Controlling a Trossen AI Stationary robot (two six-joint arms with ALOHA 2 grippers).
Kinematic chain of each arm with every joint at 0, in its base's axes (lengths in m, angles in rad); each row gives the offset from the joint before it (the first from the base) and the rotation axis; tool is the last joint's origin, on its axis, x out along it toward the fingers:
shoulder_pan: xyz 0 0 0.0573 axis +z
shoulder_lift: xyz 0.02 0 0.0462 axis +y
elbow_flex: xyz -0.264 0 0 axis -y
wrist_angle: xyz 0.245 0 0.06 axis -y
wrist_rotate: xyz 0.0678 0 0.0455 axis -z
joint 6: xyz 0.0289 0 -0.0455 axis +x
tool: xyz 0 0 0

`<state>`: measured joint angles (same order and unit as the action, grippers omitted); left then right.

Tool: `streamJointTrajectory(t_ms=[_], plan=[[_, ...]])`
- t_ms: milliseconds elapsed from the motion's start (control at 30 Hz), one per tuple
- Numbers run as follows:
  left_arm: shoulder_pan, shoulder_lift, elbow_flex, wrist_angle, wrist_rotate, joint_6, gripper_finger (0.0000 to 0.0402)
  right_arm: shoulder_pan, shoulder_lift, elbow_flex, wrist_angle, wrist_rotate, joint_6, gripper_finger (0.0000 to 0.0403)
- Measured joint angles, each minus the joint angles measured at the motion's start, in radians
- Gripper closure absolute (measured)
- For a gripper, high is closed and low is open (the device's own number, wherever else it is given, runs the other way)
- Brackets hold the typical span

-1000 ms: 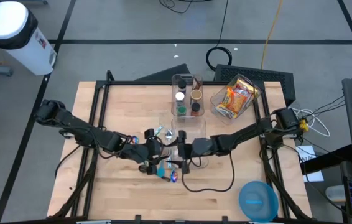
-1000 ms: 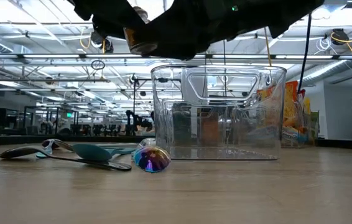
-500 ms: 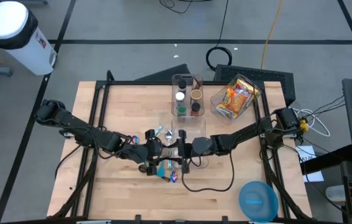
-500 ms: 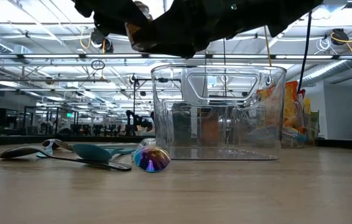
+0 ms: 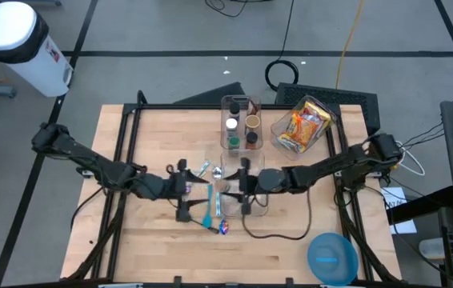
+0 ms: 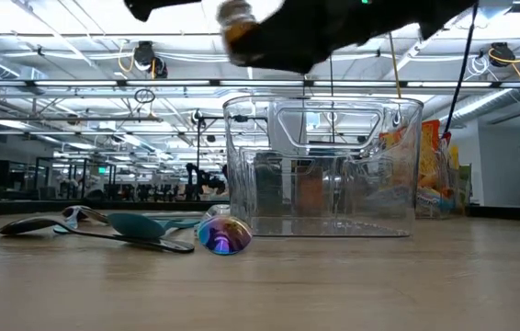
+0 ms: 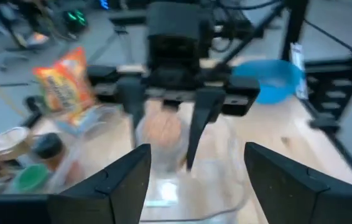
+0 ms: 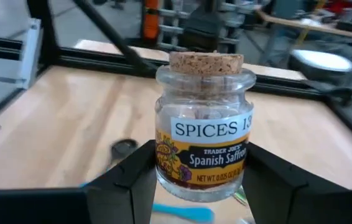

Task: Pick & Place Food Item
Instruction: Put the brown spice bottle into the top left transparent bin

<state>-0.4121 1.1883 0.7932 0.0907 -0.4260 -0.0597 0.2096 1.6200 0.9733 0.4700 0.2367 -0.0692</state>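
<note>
A small glass spice jar [image 8: 204,130] with a cork stopper and a "Spanish Saffron" label hangs high above the table's middle, also seen in the low view as the jar [image 6: 237,20]. My right gripper [image 8: 204,183] is shut on it; in the high view this gripper [image 5: 240,186] stands over the clear empty bin [image 6: 324,103]. My left gripper [image 7: 194,186] is open with nothing between its fingers. It stands a little to the jar's left [image 5: 188,190], facing the jar [image 7: 162,132]. My right gripper pinches the jar's lower body [image 8: 163,171], at the label, between its two fingers, one on each side. The fingers come nearly level from the table's right side. The jar stands upright, cork up, lifted well clear of the table.
A teal spoon [image 6: 141,225], a metal spoon and a shiny ball [image 6: 225,234] lie left of the clear bin. At the far side stand a bin of spice jars [image 5: 241,124] and a tub with a snack bag [image 5: 302,124]. A blue bowl [image 5: 330,258] sits near right.
My left gripper has drawn back from the jar toward the table's left edge and risen a little. My right gripper has carried the jar up and toward the right, still upright. The two grippers, close together a second ago, now stand a little apart.
</note>
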Motion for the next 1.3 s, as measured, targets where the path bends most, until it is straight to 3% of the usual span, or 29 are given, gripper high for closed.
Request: streamJointTrajectory(t_ms=[100, 233, 400, 567, 700, 933, 1300], plan=[[0.004, -0.055, -0.129, 0.149, -0.051, 0.02, 0.0139, 0.0, -0.067, -0.051, 0.011, 0.034, 0.001, 0.0223], [0.047, -0.079, -0.298, 0.515, -0.077, 0.026, 0.0144, 0.0, -0.157, -0.135, 0.13, 0.05, -0.003, 0.0223], [0.127, 0.007, -0.397, 0.797, 0.005, -0.024, 0.0139, 0.001, -0.158, -0.218, 0.266, 0.046, -0.002, 0.0223], [0.162, 0.125, -0.342, 0.848, 0.087, -0.063, 0.0133, -0.006, -0.117, -0.214, 0.298, 0.037, -0.003, 0.0223], [0.169, 0.224, -0.261, 0.854, 0.087, 0.007, 0.0137, -0.007, -0.087, -0.211, 0.366, -0.026, -0.003, 0.0223], [0.17, 0.356, -0.126, 0.851, 0.113, 0.107, 0.015, -0.007, -0.084, -0.21, 0.382, -0.029, -0.003, 0.0223], [0.174, 0.424, -0.056, 0.85, 0.111, 0.141, 0.0163, -0.007, -0.083, -0.21, 0.371, -0.031, 0.001, 0.0223]])
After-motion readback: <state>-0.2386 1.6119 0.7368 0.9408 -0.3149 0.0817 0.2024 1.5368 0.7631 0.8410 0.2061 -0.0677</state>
